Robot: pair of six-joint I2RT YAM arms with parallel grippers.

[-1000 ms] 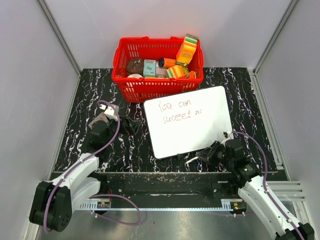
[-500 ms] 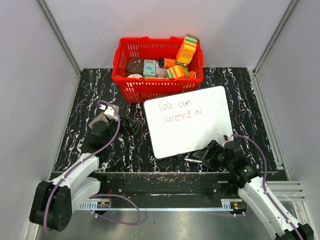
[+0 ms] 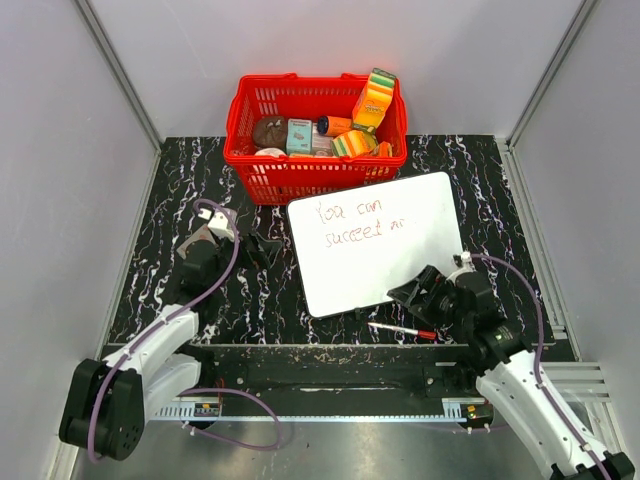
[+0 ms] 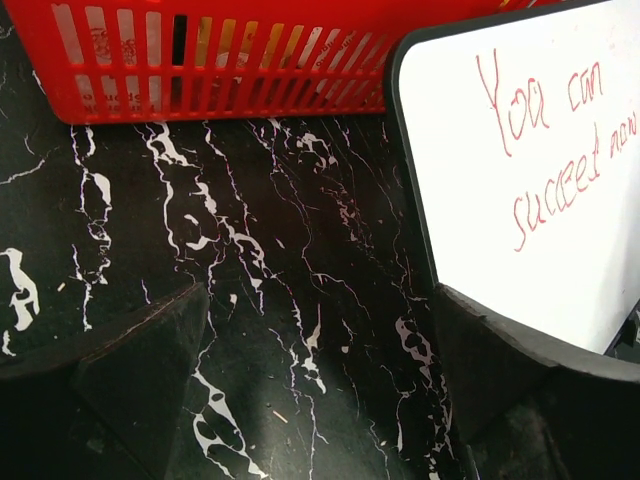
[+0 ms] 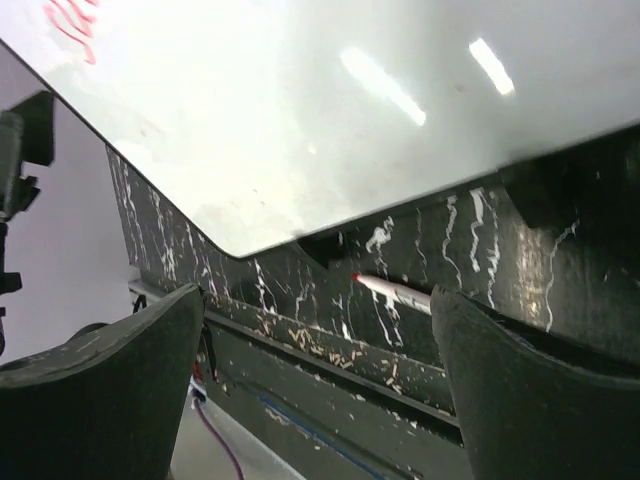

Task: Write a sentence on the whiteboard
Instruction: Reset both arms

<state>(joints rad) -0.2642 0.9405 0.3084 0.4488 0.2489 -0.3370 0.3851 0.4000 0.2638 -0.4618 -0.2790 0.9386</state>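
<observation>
Top view, left of centre: left gripper (image 3: 258, 249) is raised well above the black marbled table (image 3: 160, 220). Its jaws are spread wide and hold nothing; its wrist view shows only bare table between the fingers (image 4: 140, 370).

Upper centre: red basket (image 3: 240, 110) of mixed packets.

Centre: whiteboard (image 3: 390, 275) lies flat on the table just below the basket's front wall, turned slightly so its right side sits higher in frame. White face, rounded corners, thin rim. The sentence (image 3: 355, 222) is in thin red handwriting, two lines in the board's upper left: "You can / succeed", with the last word too small to read in this view. The rest of the face is unmarked.

Lower centre-right: red-tipped marker (image 3: 400, 330) lies on the table just below the board's lower edge.

Right gripper (image 3: 417, 293) is at that edge, jaws fully apart, holding nothing.
</observation>
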